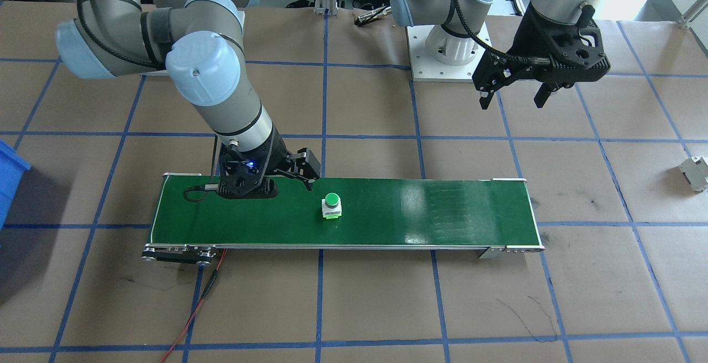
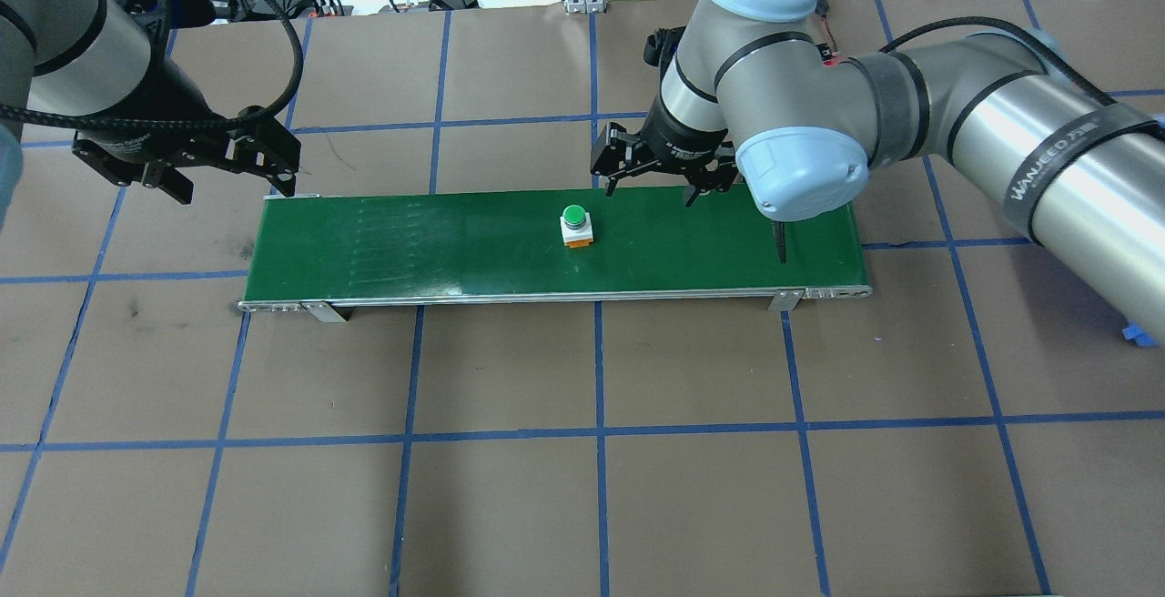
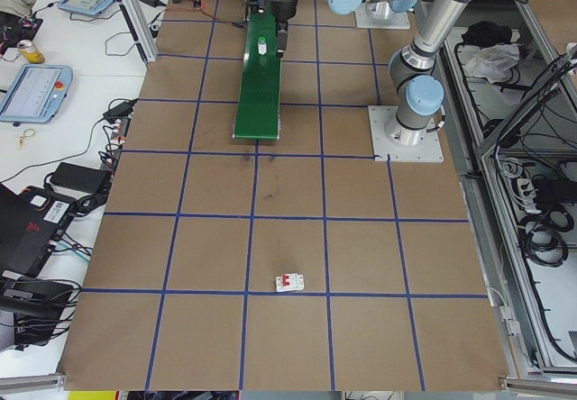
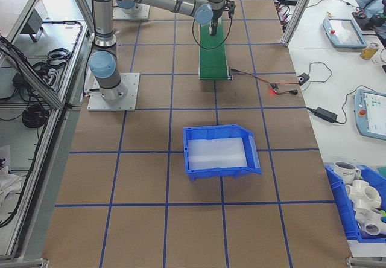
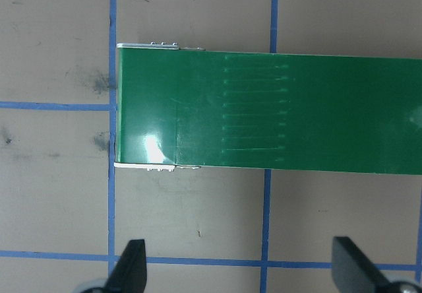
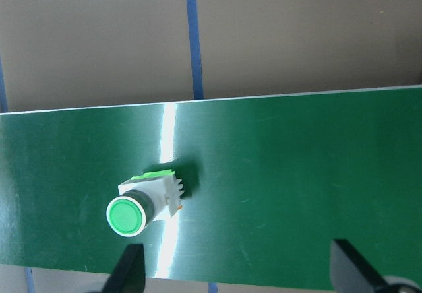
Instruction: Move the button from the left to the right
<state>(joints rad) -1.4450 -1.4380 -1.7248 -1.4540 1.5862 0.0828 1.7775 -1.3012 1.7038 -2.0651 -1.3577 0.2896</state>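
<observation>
The button (image 2: 575, 226), with a round green cap on a white blocky base, stands near the middle of the green conveyor belt (image 2: 437, 247). It also shows from the front (image 1: 332, 206) and in the right wrist view (image 6: 142, 207), close to the left fingertip (image 6: 128, 270). My right gripper (image 2: 650, 189) hovers open over the belt, just right of the button and apart from it, with nothing held. My left gripper (image 2: 232, 186) hangs open and empty above the table by the belt's left end (image 5: 125, 101).
A blue bin (image 4: 220, 150) sits on the table beyond the belt's right end. A grey-white blocky part (image 1: 697, 172) lies on the left side. A red wire (image 1: 193, 307) runs from the belt's motor end. The same blocky part shows white and red in the left view.
</observation>
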